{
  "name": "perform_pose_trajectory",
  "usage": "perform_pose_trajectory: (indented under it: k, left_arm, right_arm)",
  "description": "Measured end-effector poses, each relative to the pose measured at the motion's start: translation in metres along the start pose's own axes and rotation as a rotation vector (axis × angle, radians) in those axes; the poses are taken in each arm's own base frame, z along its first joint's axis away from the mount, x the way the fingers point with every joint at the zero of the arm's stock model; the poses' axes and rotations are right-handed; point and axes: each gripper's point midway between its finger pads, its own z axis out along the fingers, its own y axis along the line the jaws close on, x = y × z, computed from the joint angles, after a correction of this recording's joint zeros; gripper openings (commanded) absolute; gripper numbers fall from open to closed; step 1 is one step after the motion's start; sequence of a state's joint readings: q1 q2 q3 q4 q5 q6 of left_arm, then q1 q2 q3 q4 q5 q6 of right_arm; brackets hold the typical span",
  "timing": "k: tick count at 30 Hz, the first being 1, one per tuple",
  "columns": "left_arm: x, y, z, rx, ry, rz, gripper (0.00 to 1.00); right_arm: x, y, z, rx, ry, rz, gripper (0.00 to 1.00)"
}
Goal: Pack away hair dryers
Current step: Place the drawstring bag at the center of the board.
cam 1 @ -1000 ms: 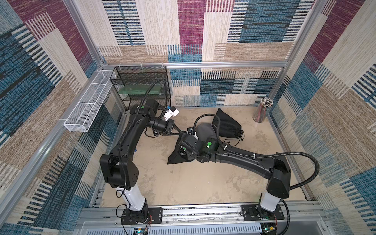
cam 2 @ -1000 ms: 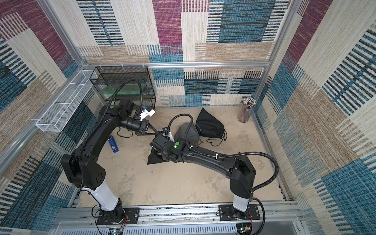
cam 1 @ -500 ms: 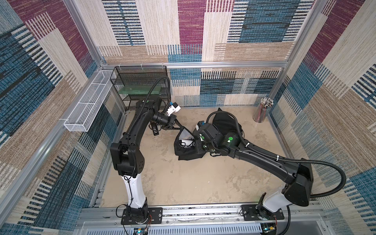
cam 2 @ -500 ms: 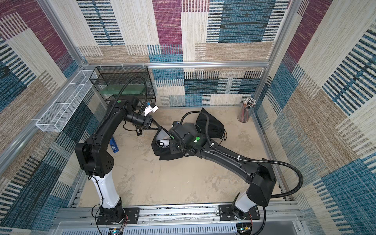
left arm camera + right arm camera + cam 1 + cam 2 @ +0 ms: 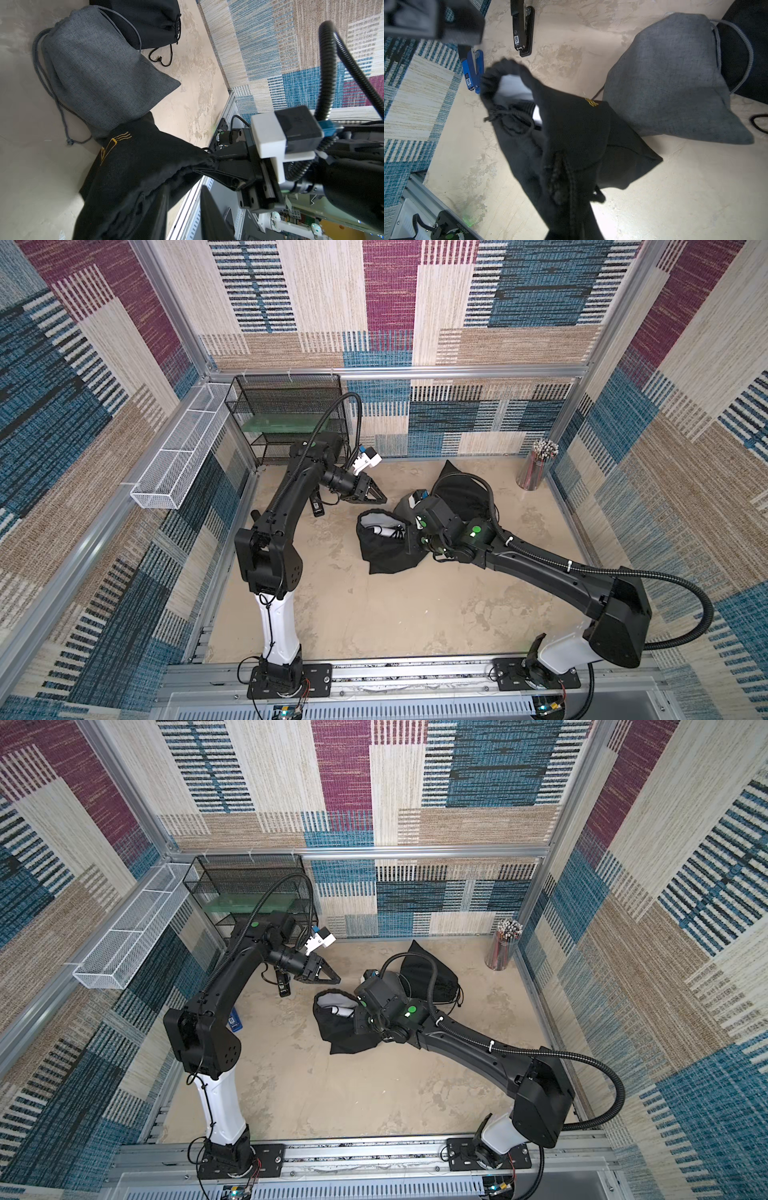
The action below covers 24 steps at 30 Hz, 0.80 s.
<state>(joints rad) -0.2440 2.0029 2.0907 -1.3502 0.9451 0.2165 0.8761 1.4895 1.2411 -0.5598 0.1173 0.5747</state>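
Your left tool [image 5: 380, 495]: jaws narrowly apart, nothing between, just beside the black pouch [image 5: 384, 553], not touching | your right tool [image 5: 211, 161]: clamped on that pouch's rim, mouth gaping | white dryer [image 5: 383, 531]: you see it inside the mouth with its cord | pouch bottom rests on the tabletop [image 5: 395, 614].

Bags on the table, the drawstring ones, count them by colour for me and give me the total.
Black: 2, the open black bag and the closed black bag
Grey: 1, the grey bag
Total: 3
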Motion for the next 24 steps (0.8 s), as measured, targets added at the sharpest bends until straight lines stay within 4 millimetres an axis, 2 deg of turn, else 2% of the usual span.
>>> perform_pose_trajectory:
  k: [2, 5, 9, 11, 14, 19, 21, 24]
  left_arm:
    - [0.000, 0.000, -0.001, -0.006, -0.002, 0.012, 0.48]
    - [0.000, -0.002, -0.007, -0.043, -0.007, 0.047, 0.49]
    - [0.000, -0.020, -0.028, -0.122, -0.043, 0.155, 0.38]
    - [0.006, -0.028, -0.035, -0.155, -0.046, 0.205, 0.36]
    - [0.034, -0.029, -0.030, -0.186, 0.015, 0.232, 0.34]
    - [0.088, -0.011, -0.005, -0.226, 0.177, 0.217, 0.30]
    - [0.103, -0.002, 0.001, -0.249, 0.227, 0.215, 0.29]
    - [0.114, 0.009, 0.006, -0.296, 0.267, 0.224, 0.27]
  right_arm:
    - [0.005, -0.004, 0.001, 0.008, -0.002, -0.003, 0.00]
    - [0.008, -0.007, 0.002, 0.013, -0.008, -0.004, 0.00]
    - [0.006, -0.005, 0.002, 0.008, -0.022, -0.003, 0.00]
    - [0.006, -0.005, 0.002, 0.008, -0.023, -0.003, 0.00]
    - [0.005, -0.005, 0.003, 0.007, -0.028, -0.002, 0.00]
    - [0.003, -0.006, 0.005, 0.012, -0.039, 0.000, 0.00]
    - [0.002, -0.008, 0.007, 0.016, -0.046, 0.002, 0.00]
    - [0.002, -0.010, 0.009, 0.023, -0.051, 0.003, 0.00]
